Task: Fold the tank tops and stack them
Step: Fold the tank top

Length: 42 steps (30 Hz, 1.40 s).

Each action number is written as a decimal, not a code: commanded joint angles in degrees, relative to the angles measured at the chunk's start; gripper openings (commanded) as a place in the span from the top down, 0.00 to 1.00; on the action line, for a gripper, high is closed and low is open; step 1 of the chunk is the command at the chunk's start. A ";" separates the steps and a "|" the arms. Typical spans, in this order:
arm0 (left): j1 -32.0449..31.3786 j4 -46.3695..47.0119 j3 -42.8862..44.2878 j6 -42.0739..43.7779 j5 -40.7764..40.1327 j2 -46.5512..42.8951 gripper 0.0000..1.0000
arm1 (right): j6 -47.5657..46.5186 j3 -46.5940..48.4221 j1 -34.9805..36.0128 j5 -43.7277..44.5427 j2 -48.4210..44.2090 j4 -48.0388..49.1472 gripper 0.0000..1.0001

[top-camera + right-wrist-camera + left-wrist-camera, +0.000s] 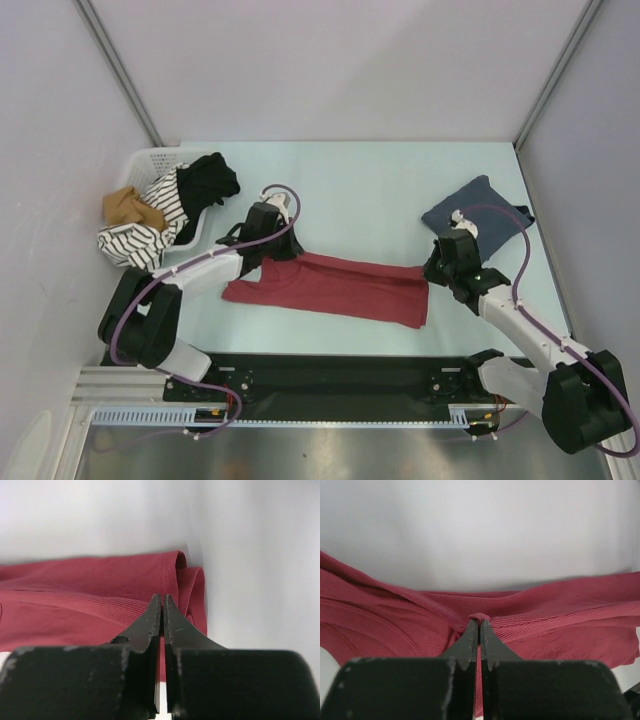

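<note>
The brick red tank top (330,287) lies as a long band across the middle of the table. My left gripper (271,262) is at its left end, shut on a small pinch of the red cloth (480,616). My right gripper (431,273) is at the right end, its fingers closed on the doubled edge of the red cloth (181,575). The slate blue-grey tank top (473,212) sits folded at the back right, just behind the right wrist.
A white basket (140,165) at the back left holds striped, black and tan clothes that spill over its rim. Grey walls close in the table on the left, back and right. The arms' black base rail (330,385) runs along the near edge.
</note>
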 commanded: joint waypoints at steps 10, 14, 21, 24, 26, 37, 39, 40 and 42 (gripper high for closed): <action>-3.03 -1.04 -4.52 -0.88 -3.38 -9.00 1.00 | 5.29 -2.54 2.40 3.79 -9.62 -9.15 1.00; -3.56 -1.65 -5.84 -1.23 -3.99 -10.76 1.00 | 6.35 -3.32 2.92 3.27 -11.72 -11.43 1.00; -5.84 -3.24 -9.18 -2.99 -5.05 -11.55 1.00 | 10.65 -7.70 5.38 2.03 -14.71 -12.67 1.00; -7.24 -2.88 -11.20 -4.66 -5.93 -11.29 1.00 | 14.25 -9.47 7.23 2.03 -14.72 -12.14 1.00; -7.78 -2.97 -12.17 -6.33 -6.80 -10.94 1.00 | 17.85 -10.44 8.63 4.65 -14.28 -13.45 1.00; -9.01 -2.88 -16.66 -9.32 -9.88 -9.97 0.98 | 24.10 -14.49 10.92 7.48 -14.19 -13.63 0.81; -9.36 -3.15 -16.57 -9.23 -10.06 -9.80 0.95 | 24.01 -14.40 10.92 7.66 -14.63 -13.90 0.68; -9.27 -3.84 -16.39 -9.32 -11.10 -9.88 0.82 | 24.01 -14.23 10.84 7.83 -14.81 -14.07 0.66; -9.54 -4.82 -16.39 -9.67 -12.25 -10.49 0.68 | 23.75 -13.53 10.92 8.19 -15.77 -14.69 0.61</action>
